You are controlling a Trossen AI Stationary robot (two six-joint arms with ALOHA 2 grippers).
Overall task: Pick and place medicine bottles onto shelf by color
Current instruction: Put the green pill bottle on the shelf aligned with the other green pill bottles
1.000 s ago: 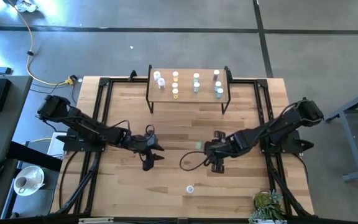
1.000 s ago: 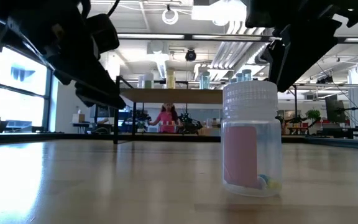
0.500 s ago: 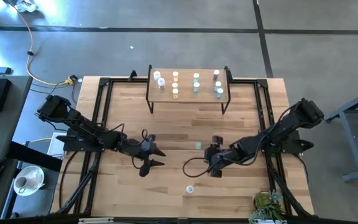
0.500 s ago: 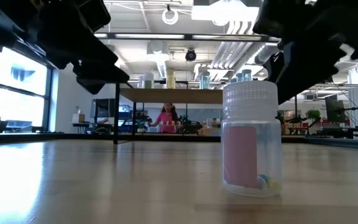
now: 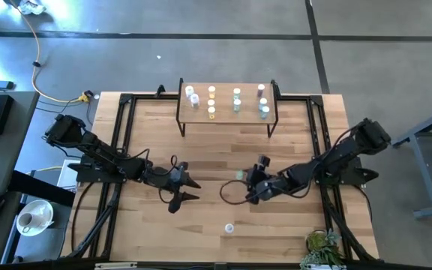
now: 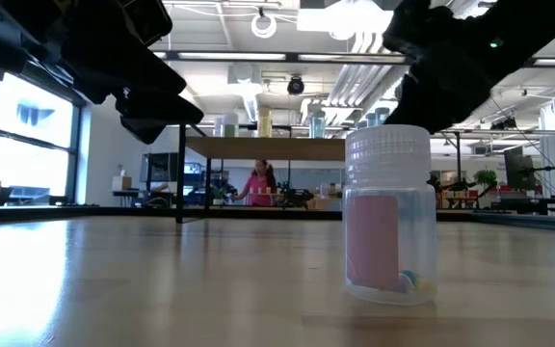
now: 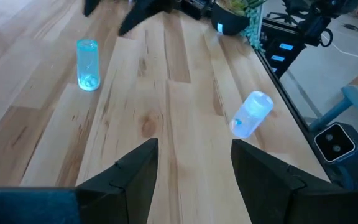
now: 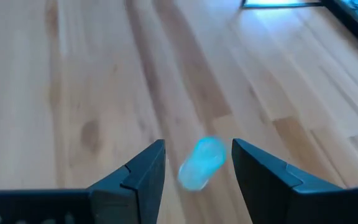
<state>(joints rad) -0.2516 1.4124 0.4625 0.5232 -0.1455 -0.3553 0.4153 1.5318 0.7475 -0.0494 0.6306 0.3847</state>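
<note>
Nearest me, a pink bottle (image 6: 389,214) stands upright on the table (image 5: 208,157), apart from both arms. Mid-table, my right gripper (image 8: 194,168) has its jaws spread above a teal bottle (image 8: 201,163), not touching. Left gripper (image 7: 191,163) waits parted. Farther back, the shelf (image 5: 227,112) carries ten bottles.

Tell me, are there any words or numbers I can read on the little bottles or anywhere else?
No words or numbers can be read anywhere in these pictures.
The pink bottle closest in the low view has a plain pink label with no writing.
The bottles on the shelf are too small to show any text.
The teal bottle ahead of the right gripper is blurred.
</note>
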